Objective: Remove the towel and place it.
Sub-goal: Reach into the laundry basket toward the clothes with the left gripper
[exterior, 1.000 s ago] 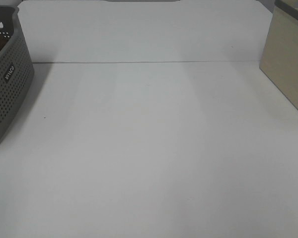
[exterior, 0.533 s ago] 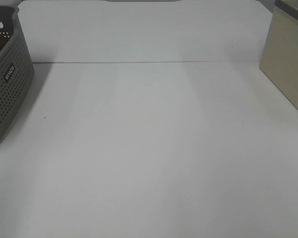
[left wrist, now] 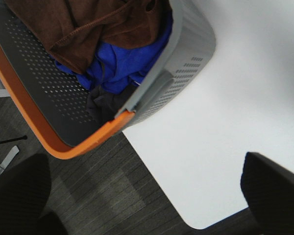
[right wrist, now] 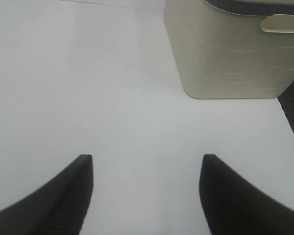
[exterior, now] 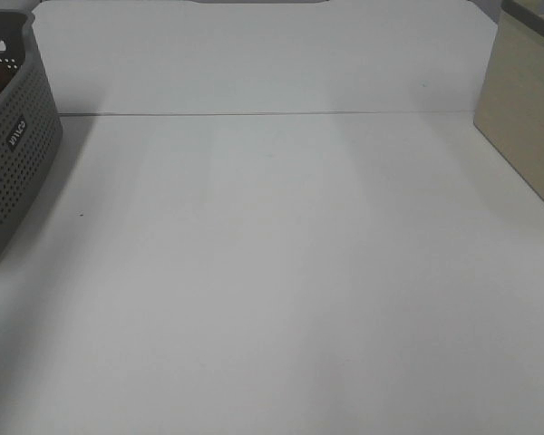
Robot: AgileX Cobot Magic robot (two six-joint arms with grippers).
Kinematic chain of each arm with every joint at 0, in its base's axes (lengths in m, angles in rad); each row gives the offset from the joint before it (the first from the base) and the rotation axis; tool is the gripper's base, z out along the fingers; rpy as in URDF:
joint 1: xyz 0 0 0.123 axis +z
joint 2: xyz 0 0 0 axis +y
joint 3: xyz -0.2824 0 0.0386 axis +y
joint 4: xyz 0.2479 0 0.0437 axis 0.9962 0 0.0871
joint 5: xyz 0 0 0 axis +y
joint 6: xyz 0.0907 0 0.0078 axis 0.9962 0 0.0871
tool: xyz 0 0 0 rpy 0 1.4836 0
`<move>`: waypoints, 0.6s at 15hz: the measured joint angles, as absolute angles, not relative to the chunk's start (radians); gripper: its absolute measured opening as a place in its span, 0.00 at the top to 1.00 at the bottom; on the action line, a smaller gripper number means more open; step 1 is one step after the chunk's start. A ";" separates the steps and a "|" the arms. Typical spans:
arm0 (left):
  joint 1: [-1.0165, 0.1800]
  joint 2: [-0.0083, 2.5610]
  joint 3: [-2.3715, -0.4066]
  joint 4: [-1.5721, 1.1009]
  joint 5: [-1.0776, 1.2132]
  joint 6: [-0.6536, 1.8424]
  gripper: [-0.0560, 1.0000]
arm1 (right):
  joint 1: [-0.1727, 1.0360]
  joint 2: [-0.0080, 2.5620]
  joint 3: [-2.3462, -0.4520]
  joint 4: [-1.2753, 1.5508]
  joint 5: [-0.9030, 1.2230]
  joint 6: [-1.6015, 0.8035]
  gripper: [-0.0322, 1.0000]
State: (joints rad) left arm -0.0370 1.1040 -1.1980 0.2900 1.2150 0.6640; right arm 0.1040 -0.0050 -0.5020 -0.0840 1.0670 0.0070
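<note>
The dark brown towel [left wrist: 83,24] lies crumpled inside the grey perforated basket [left wrist: 186,54], on top of a blue cloth [left wrist: 122,63]. In the exterior high view only the basket's side [exterior: 14,172] shows at the left edge, with a sliver of brown inside. My left gripper [left wrist: 142,196] hovers above the basket's corner and the table edge, open wide, nothing between its fingers. My right gripper [right wrist: 146,166] is open over bare white table, short of a beige bin. Neither arm appears in the exterior high view.
A beige bin [right wrist: 230,49] stands at the right [exterior: 526,109] of the white table [exterior: 281,272]. The basket has an orange rim [left wrist: 54,142] and a dark cloth [left wrist: 103,105] beneath the blue one. Past the table's rounded corner is dark floor [left wrist: 103,196].
</note>
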 joint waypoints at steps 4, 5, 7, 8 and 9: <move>0.013 1.457 -1.448 0.306 1.214 0.744 0.02 | 0.104 -0.005 -0.502 -0.084 1.067 0.007 0.37; 0.047 1.519 -1.496 0.306 1.213 0.767 0.02 | 0.104 -0.005 -0.502 -0.084 1.067 0.007 0.37; 0.109 1.642 -1.582 0.308 1.213 0.843 0.02 | 0.104 -0.005 -0.502 -0.084 1.067 0.007 0.37; 0.137 1.695 -1.610 0.308 1.209 0.870 0.02 | 0.104 -0.005 -0.502 -0.084 1.067 0.007 0.37; 0.165 1.745 -1.629 0.308 1.198 0.892 0.02 | 0.104 -0.005 -0.502 -0.084 1.067 0.007 0.37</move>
